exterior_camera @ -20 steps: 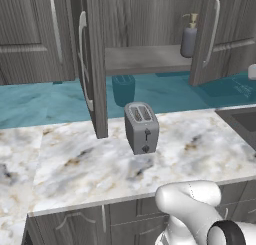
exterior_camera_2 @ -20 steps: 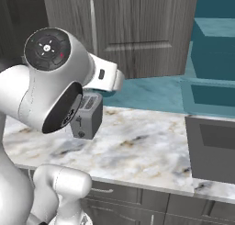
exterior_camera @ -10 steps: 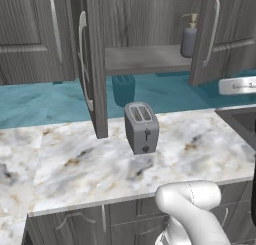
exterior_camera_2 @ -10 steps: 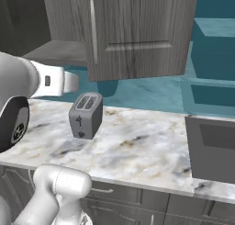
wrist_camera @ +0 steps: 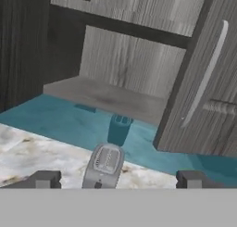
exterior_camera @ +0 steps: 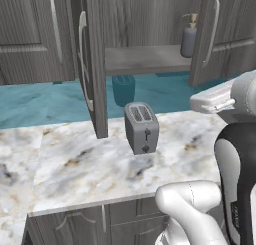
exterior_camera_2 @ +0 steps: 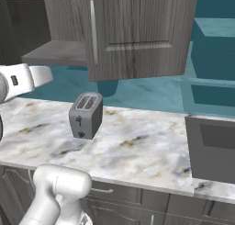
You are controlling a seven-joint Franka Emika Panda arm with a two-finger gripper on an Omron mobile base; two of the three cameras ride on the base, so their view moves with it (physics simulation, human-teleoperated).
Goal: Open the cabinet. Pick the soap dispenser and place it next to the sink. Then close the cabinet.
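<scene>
The cabinet [exterior_camera: 145,59] stands with both dark wood-grain doors swung out, the left door [exterior_camera: 94,64] edge-on and the right door [exterior_camera: 216,34] beside the shelf. On that shelf, at its right end, stands the soap dispenser [exterior_camera: 189,39] with its thin pump spout. The dark sink [exterior_camera_2: 212,148] is set in the marble worktop at the right. My gripper [wrist_camera: 118,179] is open, its two fingertips [wrist_camera: 44,179] far apart with nothing between them, in front of the open cabinet [wrist_camera: 120,68] and above the toaster [wrist_camera: 104,165].
A grey two-slot toaster [exterior_camera: 141,127] stands on the marble counter [exterior_camera: 75,164] below the cabinet, near the left door's lower edge. My white arm [exterior_camera: 235,139] rises at the right of the left base view. The right door's bar handle [wrist_camera: 206,78] hangs close by in the hand view.
My arm has swung aside: it no longer covers the toaster in the right base view and now reaches in at the right of the left base view. The fingers have spread wider.
</scene>
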